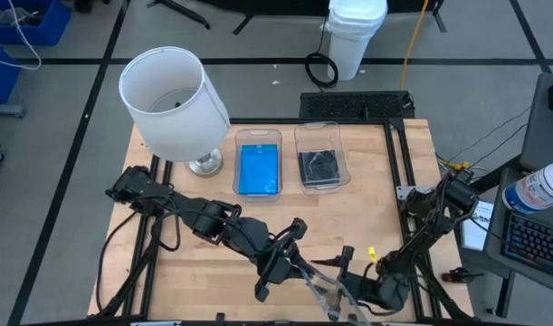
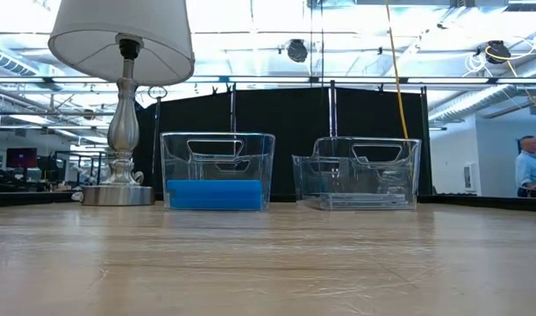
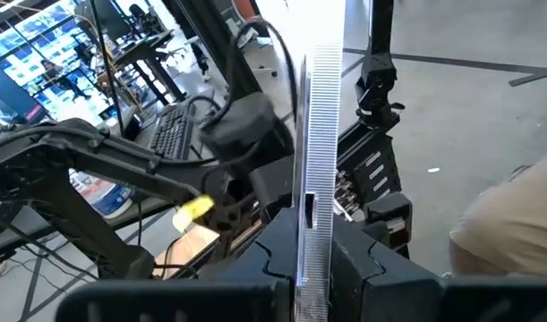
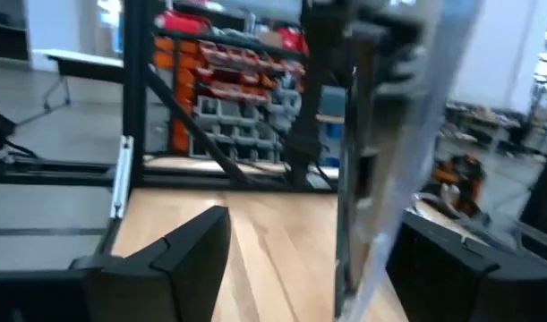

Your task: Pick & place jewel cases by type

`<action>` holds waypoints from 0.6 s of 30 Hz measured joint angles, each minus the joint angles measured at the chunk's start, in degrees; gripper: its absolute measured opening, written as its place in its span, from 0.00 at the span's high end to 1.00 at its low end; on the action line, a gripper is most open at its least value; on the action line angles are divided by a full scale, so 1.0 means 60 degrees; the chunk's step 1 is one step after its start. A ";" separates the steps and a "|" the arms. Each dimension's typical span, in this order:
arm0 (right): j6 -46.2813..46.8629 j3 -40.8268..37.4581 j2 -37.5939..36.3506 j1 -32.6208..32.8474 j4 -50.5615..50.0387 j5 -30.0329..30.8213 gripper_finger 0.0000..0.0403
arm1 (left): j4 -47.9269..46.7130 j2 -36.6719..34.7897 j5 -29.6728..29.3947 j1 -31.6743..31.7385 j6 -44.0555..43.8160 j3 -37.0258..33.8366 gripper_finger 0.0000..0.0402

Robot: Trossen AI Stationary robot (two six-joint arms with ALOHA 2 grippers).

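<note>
Left tool (image 1: 299, 263) clamped on clear case (image 3: 316, 161), edge-on; right tool (image 4: 300, 259) apart beside it. Handover step; next, carry to right bin (image 1: 320, 156).

Colours on your table
You see bright blue jewel cases (image 1: 258, 170) in one clear bin (image 1: 258, 139), dark grey ones (image 1: 320, 168) in the other (image 1: 319, 129), beside a white-shaded, silver lamp (image 1: 174, 101) on pale wood

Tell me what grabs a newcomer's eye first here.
The big white-shaded lamp at the table's back left. Beside it stand two clear plastic bins: the left bin holds bright blue jewel cases, the right bin dark grey ones. At the front edge, the left gripper pinches a clear jewel case.
</note>
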 joint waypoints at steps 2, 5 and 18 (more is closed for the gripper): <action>-0.0434 -0.0068 0.0002 -0.0107 0.0540 -0.0399 0.38 | -0.0071 -0.0014 0.0000 -0.0013 -0.0001 0.0006 0.90; -0.0526 -0.0091 0.0002 -0.0147 0.0754 -0.0657 0.47 | -0.0248 -0.0016 -0.0010 -0.0041 -0.0094 0.0010 0.90; -0.1465 -0.0093 0.0002 -0.0176 0.1129 0.0139 0.97 | -0.0356 0.0009 0.0001 -0.0134 -0.0258 0.0006 0.85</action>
